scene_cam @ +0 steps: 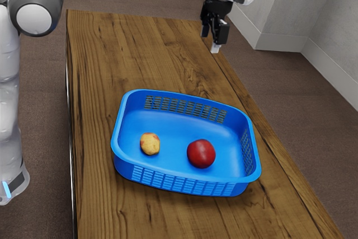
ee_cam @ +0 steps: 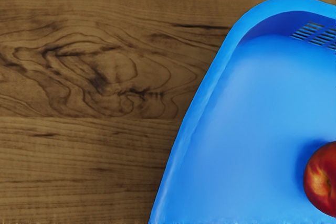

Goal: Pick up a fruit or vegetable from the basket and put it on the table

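Jaws parted, I hold my gripper (scene_cam: 215,36) well apart from the basket (scene_cam: 124,163), toward the table's (scene_cam: 98,71) far end in the exterior view. Both fruits lie on the basket's floor: the yellow fruit (scene_cam: 150,144) nearer my base, the red fruit (scene_cam: 201,154) beside it, not touching.

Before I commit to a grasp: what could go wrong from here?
The gripper is off to one side of the blue basket, so a low approach could catch the raised rim. The red fruit and smaller yellow fruit look rounded, so an off-centre touch might roll them. The wrist view cuts a fruit off at its edge, so aim may be poor.
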Action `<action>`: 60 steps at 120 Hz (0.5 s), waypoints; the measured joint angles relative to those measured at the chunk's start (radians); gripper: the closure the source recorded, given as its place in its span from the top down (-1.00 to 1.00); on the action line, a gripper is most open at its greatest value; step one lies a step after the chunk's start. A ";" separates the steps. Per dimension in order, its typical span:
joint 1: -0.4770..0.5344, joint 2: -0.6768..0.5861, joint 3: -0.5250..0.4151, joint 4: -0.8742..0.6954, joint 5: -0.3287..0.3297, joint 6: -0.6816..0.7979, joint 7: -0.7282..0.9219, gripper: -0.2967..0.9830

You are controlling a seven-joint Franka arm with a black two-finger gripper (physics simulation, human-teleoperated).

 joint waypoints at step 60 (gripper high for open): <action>0.000 -0.002 -0.038 -0.044 0.003 -0.041 0.021 0.53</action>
